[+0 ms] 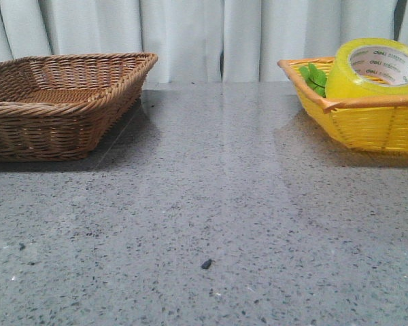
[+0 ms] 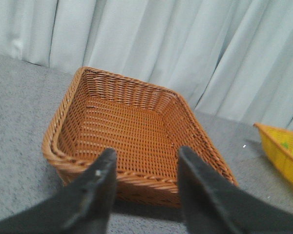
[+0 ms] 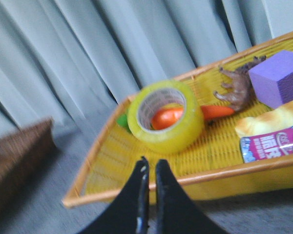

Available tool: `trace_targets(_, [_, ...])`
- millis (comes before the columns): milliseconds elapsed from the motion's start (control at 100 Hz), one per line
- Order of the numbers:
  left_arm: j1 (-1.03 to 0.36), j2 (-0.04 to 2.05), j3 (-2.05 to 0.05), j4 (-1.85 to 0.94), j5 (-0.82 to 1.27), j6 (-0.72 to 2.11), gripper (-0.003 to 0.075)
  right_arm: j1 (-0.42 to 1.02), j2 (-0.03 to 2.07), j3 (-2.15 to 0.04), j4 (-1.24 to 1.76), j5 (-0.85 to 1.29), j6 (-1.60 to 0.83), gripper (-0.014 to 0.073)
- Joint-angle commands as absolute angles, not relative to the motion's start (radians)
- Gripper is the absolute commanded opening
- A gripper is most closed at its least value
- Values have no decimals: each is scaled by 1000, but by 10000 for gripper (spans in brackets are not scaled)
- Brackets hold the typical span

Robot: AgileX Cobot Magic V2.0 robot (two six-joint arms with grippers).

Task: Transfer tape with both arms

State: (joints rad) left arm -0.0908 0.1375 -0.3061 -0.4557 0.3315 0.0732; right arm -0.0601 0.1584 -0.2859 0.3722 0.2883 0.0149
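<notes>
The tape (image 1: 372,69), a wide yellow roll with a white core and dark grey lettering, stands tilted in the yellow basket (image 1: 367,125) at the far right of the table. In the right wrist view the tape (image 3: 166,117) leans on an orange carrot (image 3: 216,112). My right gripper (image 3: 151,163) is shut and empty, in front of the basket's near rim, short of the tape. My left gripper (image 2: 145,153) is open and empty, in front of the brown wicker basket (image 2: 132,122). Neither gripper shows in the front view.
The brown wicker basket (image 1: 54,102) stands at the far left, with nothing in it. The yellow basket (image 3: 136,195) also holds a purple block (image 3: 277,78), a brown toy animal (image 3: 239,87), a bread piece (image 3: 273,119), a snack packet (image 3: 273,144) and green leaves (image 1: 315,78). Grey curtain behind.
</notes>
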Motion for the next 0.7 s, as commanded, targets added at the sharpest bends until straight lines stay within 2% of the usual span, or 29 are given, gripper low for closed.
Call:
trace_targets(0, [-90,248,-426,-414,314,103,364,-65,308,-454,251,364,0,16])
trace_targets(200, [-97,461,-551,-415,334,153,363,-26,642,-785,246,564,-45,310])
trace_targets(270, [-124,492,-562,-417,317,153,364,12,755,-906,246,634,-61,370])
trace_targets(460, [-194,520,-562,-419,302,153,364,113,1062,-1184,241,784,-87,372])
trace_targets(690, [-209,520,-562,-444,309,153,363,136,1402,-1379,186,787,-87,372])
